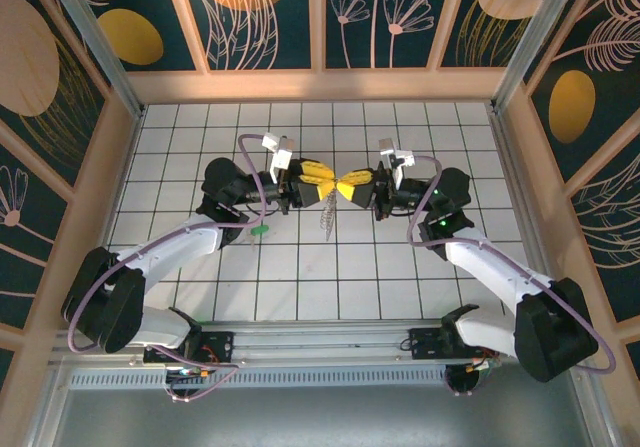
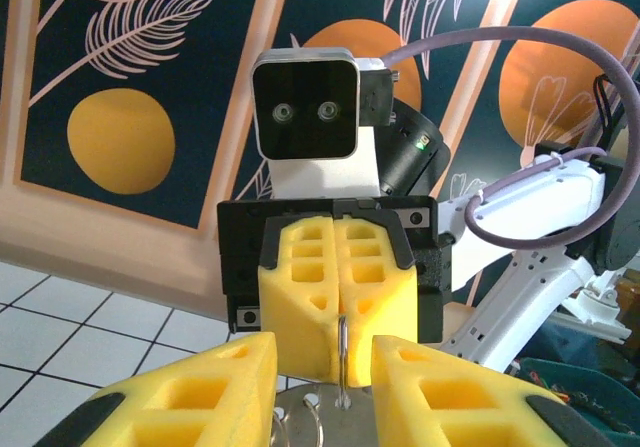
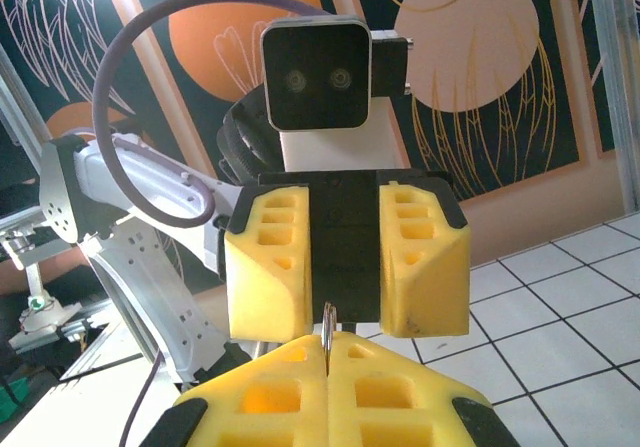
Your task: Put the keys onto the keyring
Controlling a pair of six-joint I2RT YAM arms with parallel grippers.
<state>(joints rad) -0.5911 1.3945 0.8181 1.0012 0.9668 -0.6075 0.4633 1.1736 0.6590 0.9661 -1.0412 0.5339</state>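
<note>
My two grippers meet tip to tip above the middle of the tiled floor. The right gripper [image 1: 352, 187] [image 3: 328, 359] is shut on the thin wire of the keyring [image 3: 327, 325] [image 2: 343, 352], which pokes out from between its yellow pads. The left gripper [image 1: 322, 179] [image 2: 325, 367] faces it with its jaws a little apart, closing around the keyring but holding nothing yet. A small silvery cluster [image 1: 328, 219] hangs below the grippers. A key with a green head [image 1: 260, 230] lies on the tiles by the left arm.
White tiled floor [image 1: 330, 277] lies inside a walled booth with patterned panels [image 1: 260, 17]. Both arms reach inward from the near rail [image 1: 320, 342], and purple cables [image 1: 245, 167] loop over them.
</note>
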